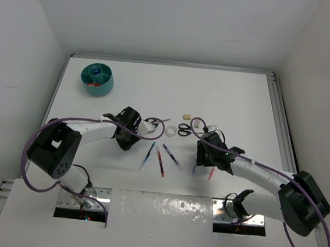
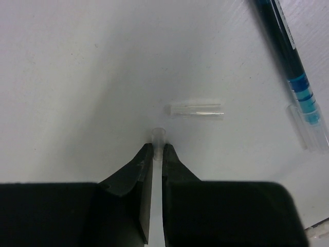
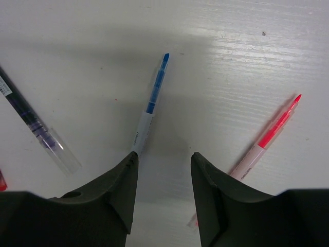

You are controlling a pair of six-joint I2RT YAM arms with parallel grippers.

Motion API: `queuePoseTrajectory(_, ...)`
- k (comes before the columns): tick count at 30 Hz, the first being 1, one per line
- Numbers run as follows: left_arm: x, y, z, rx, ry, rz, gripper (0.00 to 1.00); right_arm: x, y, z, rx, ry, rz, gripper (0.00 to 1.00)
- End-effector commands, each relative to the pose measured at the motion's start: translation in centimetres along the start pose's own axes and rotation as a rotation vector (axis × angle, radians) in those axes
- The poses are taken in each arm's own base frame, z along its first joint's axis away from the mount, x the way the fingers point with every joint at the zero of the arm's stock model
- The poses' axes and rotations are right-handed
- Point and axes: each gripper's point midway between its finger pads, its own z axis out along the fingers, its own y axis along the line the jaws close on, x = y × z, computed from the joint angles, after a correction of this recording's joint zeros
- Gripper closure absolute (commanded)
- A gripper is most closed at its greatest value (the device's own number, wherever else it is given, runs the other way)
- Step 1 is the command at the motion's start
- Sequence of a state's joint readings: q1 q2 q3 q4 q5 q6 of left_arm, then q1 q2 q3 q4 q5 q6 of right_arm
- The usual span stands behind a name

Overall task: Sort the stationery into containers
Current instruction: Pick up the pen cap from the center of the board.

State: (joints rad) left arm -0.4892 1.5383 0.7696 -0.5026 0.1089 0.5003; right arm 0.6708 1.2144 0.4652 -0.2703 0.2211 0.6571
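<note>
On matte white table [image 2: 77,77], left end effector [image 2: 158,149] clenched on clear tube [image 2: 159,135], right end effector [image 3: 164,157] released.

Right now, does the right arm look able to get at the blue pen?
Probably yes: the blue pen lies bare just ahead of the open right fingers, the red pen partly under one of them.

Overhead view; wrist views close, downward

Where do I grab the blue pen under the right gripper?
Across its white barrel, from above, jaws crosswise. The blue pen lies flat and thin, its near end beside one finger of the open right gripper, so shift sideways first.
</note>
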Motion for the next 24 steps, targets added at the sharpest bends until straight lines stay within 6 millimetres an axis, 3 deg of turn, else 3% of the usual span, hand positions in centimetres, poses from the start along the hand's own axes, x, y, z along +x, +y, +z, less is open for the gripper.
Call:
queuePoseTrajectory(1, -0.6, -0.1, 0.3, 0.023, -0.034, 0.011, 1.00, -2.1, 1.6, -0.5, -0.067, -0.041, 0.019, 0.54)
queuePoseTrajectory(5, -2.8, 2.3, -2.6, -0.039, -0.138, 0.056, 1.00, -2.3, 2.5, -0.8, -0.105, -0.014, 0.018, 0.55)
queuePoseTrajectory(8, -5.3, 4.9, -6.4, -0.173, -0.270, 0.197, 1.00, -2.5, 3.4, -1.2, -0.132, 0.010, 0.008, 0.56)
queuePoseTrajectory(9, -7.0, 5.6, -8.6, -0.241, -0.369, 0.251, 1.00, -2.2, 3.7, -1.3, -0.134, 0.021, -0.005, 0.56)
queuePoseTrajectory(11, -7.9, 6.2, -10.1, -0.310, -0.450, 0.358, 1.00, -2.1, 3.7, -1.2, -0.115, 0.021, 0.007, 0.56)
queuePoseTrajectory(12, -10.1, 6.6, -12.8, -0.384, -0.581, 0.404, 1.00, -1.9, 3.7, -1.0, -0.115, 0.023, 0.017, 0.57)
queuePoseTrajectory(13, -10.7, 6.8, -13.6, -0.416, -0.631, 0.431, 1.00, -1.6, 3.9, -0.6, -0.118, 0.030, 0.044, 0.57)
queuePoseTrajectory(18, -13.5, 5.0, -18.9, -0.525, -0.930, 0.576, 1.00, -2.1, 3.3, 0.1, -0.046, 0.049, 0.082, 0.63)
queuePoseTrajectory(23, -13.7, 3.0, -22.4, -0.606, -1.047, 0.730, 1.00, -0.8, 3.0, 1.2, -0.012, 0.115, 0.079, 0.64)
queuePoseTrajectory(24, -13.5, 2.6, -22.3, -0.604, -1.054, 0.763, 1.00, -0.5, 3.1, 1.4, -0.020, 0.121, 0.081, 0.64)
